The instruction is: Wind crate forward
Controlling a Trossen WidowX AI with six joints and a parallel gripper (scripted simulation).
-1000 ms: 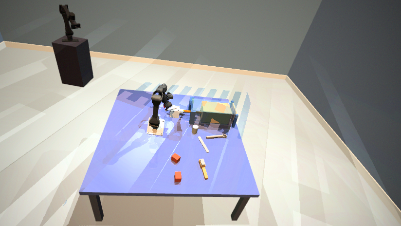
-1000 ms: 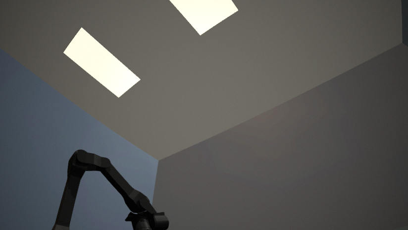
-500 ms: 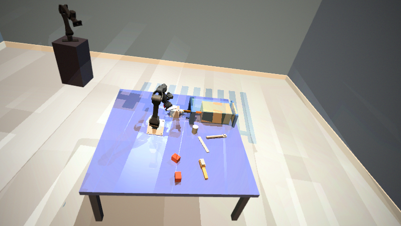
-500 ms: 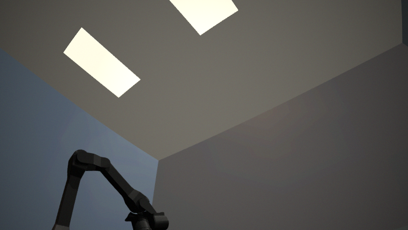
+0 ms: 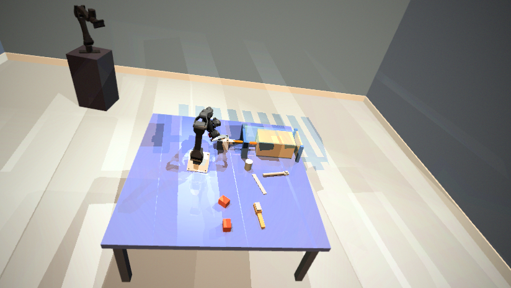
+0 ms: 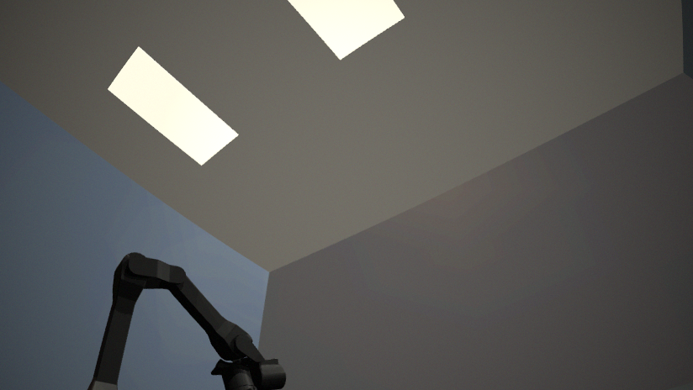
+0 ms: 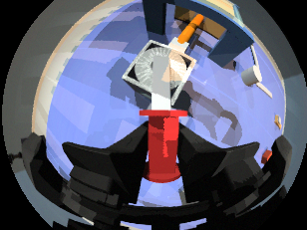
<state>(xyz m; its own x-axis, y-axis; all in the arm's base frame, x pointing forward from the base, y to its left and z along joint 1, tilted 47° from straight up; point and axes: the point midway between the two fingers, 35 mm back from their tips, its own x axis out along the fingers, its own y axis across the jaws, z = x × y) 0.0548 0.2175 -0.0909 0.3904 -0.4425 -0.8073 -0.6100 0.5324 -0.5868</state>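
Observation:
My gripper [image 5: 217, 136] [image 7: 161, 124] is shut on the red grip of the winch handle [image 7: 161, 155]. The handle's pale arm runs from the grip to the top of the square grey winch [image 5: 223, 143] [image 7: 157, 70], so the handle sits on the winch. An orange strap [image 5: 245, 142] [image 7: 189, 30] leads from the winch through the dark steel frame [image 5: 244, 144] [image 7: 156, 16] to the tan crate [image 5: 276, 143]. The crate sits flat inside the clear-panelled cubby [image 5: 271, 128], set back from the frame.
On the blue bench [image 5: 171, 214] lie a grey cylinder [image 5: 248, 164], a pale bar [image 5: 259, 184], a wrench-like tool [image 5: 275, 174], an orange tool [image 5: 259, 215] and two red blocks [image 5: 223, 201] [image 5: 227, 224]. A second arm stands on a dark pedestal [image 5: 92, 78] far off.

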